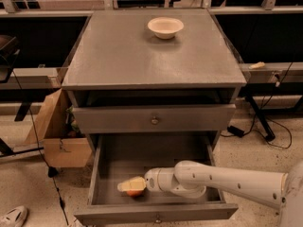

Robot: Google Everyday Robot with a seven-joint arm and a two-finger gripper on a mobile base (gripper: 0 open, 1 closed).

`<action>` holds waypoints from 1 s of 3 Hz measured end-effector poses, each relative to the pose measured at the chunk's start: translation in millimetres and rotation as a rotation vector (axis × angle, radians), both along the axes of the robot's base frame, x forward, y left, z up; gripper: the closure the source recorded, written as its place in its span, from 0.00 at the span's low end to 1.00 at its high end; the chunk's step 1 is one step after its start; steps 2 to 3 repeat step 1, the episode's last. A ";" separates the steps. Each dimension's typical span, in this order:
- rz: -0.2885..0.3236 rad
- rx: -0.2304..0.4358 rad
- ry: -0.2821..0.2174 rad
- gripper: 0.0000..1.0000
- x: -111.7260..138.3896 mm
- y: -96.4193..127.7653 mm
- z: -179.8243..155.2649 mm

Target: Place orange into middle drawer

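The gripper (pixel 131 185) is seen low inside the open middle drawer (pixel 156 152), near the front left. It is laid right over the orange (pixel 135 192) and touches it. The orange is not squeezed tight. Only a small, round orange bit is seen, peeking out under the gripper.

No legible txt or labels anywhere
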State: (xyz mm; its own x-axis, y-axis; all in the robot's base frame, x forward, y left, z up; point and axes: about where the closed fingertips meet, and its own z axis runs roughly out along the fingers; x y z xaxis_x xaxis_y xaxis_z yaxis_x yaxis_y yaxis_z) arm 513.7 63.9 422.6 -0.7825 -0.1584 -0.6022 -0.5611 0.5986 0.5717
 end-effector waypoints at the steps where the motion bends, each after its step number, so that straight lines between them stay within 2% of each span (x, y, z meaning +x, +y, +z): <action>1: 0.000 0.000 0.000 0.00 0.0 0.0 0.0; 3: 0.000 0.000 0.000 0.00 0.0 0.0 0.0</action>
